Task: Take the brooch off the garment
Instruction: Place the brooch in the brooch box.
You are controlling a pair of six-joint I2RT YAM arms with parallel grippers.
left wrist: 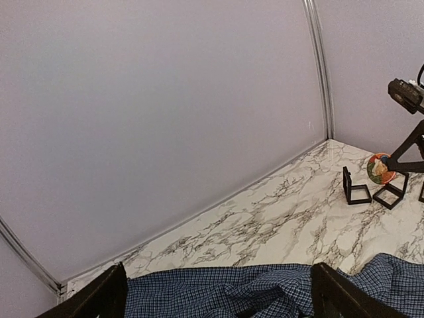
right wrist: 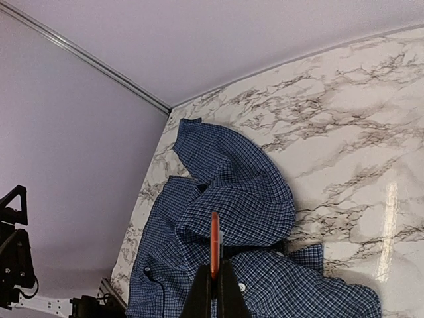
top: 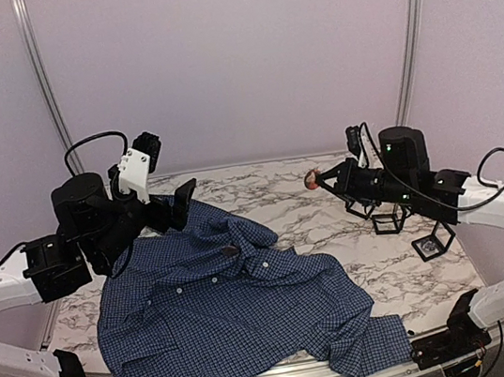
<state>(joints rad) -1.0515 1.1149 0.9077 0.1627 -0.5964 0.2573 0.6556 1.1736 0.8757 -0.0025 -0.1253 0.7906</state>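
**Step in hand:** removal proper judged done. Brooch [top: 311, 179] off the garment [top: 224, 316], pinched edge-on in the closed fingers of the right gripper [top: 318, 179]. Hangs in the air over bare marble toward the far right corner of the table [top: 333, 224], well apart from the cloth.

**Next move, as judged:** calls for setting the brooch down on bare tabletop, perhaps near the small black frames [top: 391, 218] by the right edge. Calls also for a slow descent and a gentle release, since so small a round pin may roll or cling to a fingertip.

**Garment:** crumpled across the left and near parts of the table, collar near the table's middle, one sleeve toward the far left corner, the other at the near edge toward the right.

**Right arm:** reaches in from the right edge, forearm roughly level, gripper pointing left toward the table's middle.

**Left arm:** raised over the far left part of the garment. Left gripper [top: 181, 202] above the far left sleeve, jaws wide apart, holding nothing.
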